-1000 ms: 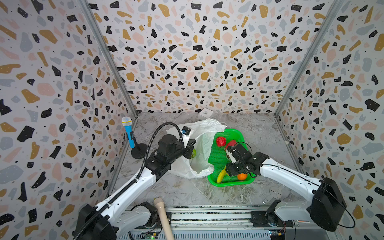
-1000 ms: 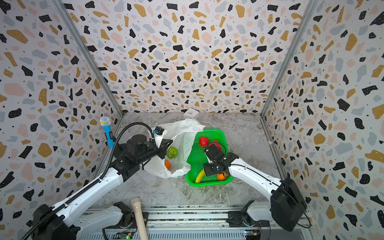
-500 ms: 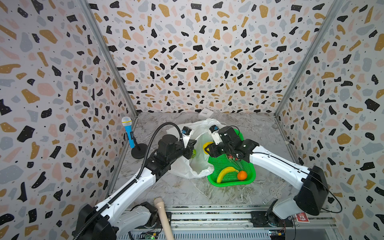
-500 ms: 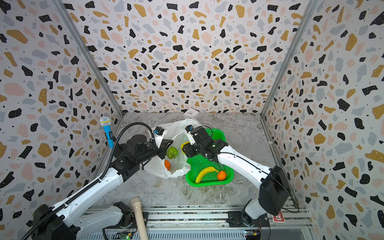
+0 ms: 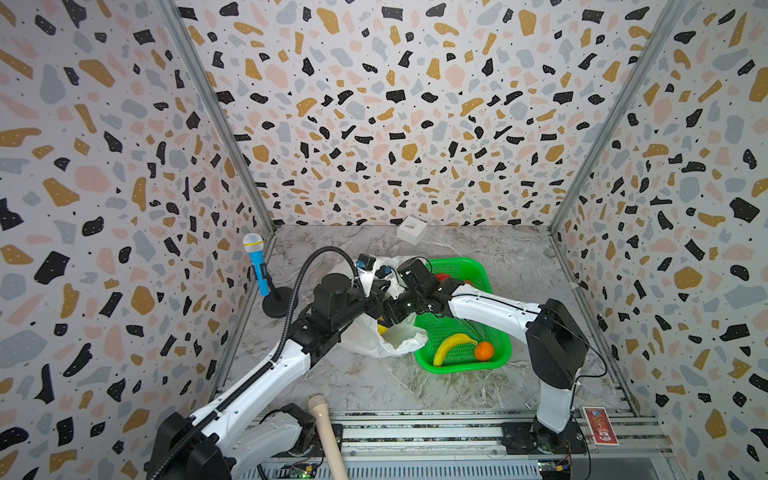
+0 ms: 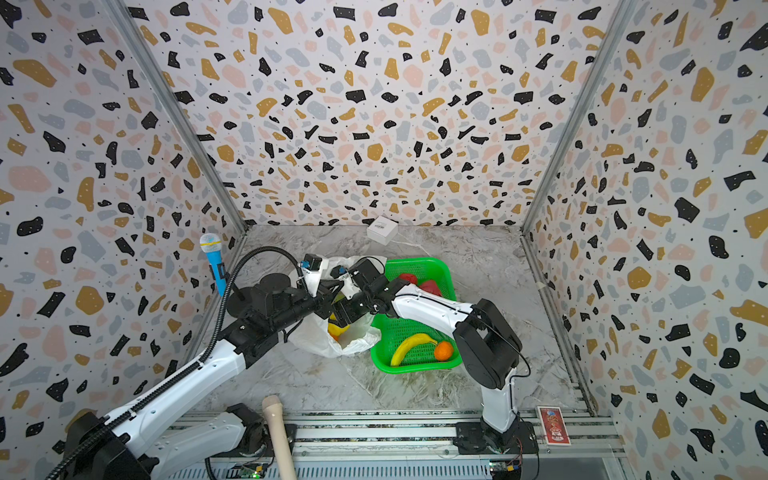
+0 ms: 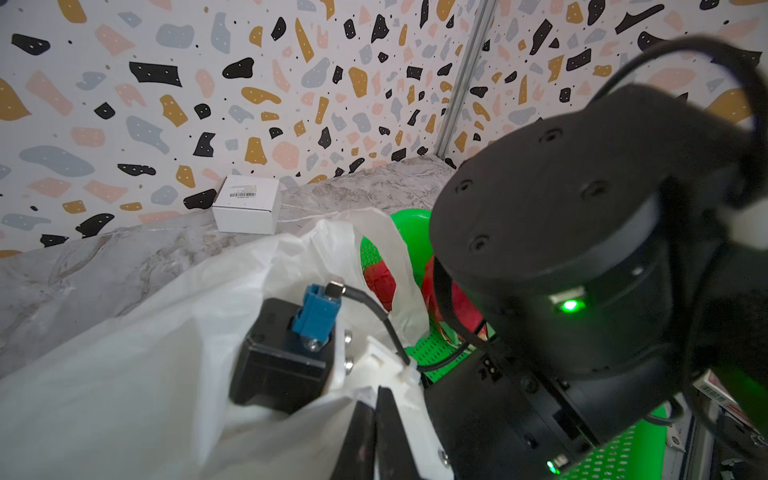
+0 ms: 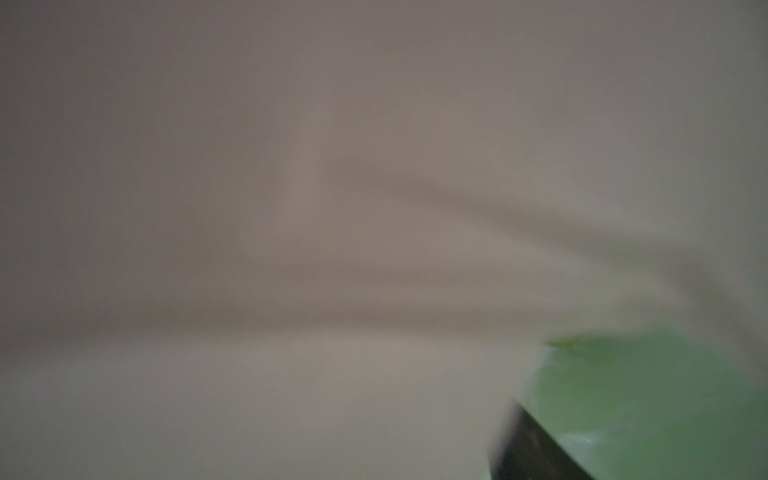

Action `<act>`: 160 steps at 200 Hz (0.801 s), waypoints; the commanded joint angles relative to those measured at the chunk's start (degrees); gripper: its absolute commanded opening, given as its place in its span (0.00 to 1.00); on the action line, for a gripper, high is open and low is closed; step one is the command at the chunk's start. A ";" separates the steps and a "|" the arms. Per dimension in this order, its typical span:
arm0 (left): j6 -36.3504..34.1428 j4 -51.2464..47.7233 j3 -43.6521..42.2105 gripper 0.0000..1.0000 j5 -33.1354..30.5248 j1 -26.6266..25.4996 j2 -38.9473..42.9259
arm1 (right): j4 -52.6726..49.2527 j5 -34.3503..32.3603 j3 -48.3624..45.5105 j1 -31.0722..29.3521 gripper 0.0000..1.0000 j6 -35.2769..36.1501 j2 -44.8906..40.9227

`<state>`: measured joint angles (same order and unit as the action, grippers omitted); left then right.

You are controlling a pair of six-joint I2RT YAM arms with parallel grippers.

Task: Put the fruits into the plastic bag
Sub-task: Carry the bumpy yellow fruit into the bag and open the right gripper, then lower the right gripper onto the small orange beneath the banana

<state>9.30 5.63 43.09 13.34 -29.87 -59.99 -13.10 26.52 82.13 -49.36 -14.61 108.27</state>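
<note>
The white plastic bag (image 5: 374, 345) (image 6: 320, 345) lies left of the green basket (image 5: 457, 262), its mouth facing the basket. My left gripper (image 7: 376, 395) is shut on the bag's upper edge (image 7: 124, 374) and holds the mouth up. My right gripper (image 6: 347, 316) reaches into that mouth. Its wrist view is blurred bag film, with one finger (image 8: 536, 449) far to the side and something pale green beside it. A yellow lemon (image 6: 337, 328) lies inside the bag under it. In the basket are a banana (image 5: 451, 345), an orange (image 5: 484, 350) and two red fruits (image 6: 409, 277) (image 6: 430, 286).
A small white box (image 5: 411, 228) stands by the back wall. A blue toy microphone (image 5: 259, 270) on a black stand is at the left wall. A wooden handle (image 5: 326, 432) and a red card (image 5: 598, 424) lie on the front rail.
My right gripper left the basket and swung left into the bag's mouth carrying the yellow lemon, which now lies in the bag. The left arm has stayed still.
</note>
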 commanded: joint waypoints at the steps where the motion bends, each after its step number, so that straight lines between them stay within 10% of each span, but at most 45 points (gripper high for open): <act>1: 0.41 3.60 -0.11 0.00 0.41 0.05 1.36 | 0.52 3.40 2.17 -0.12 0.85 1.67 -0.61; 160: -1.22 4.19 0.11 0.00 -0.80 0.07 -0.21 | -5.75 -25.67 -26.04 7.14 0.90 -5.09 -41.27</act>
<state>9.28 6.83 43.09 12.97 -29.89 -59.81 -12.71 7.51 59.31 -45.23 -15.44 72.69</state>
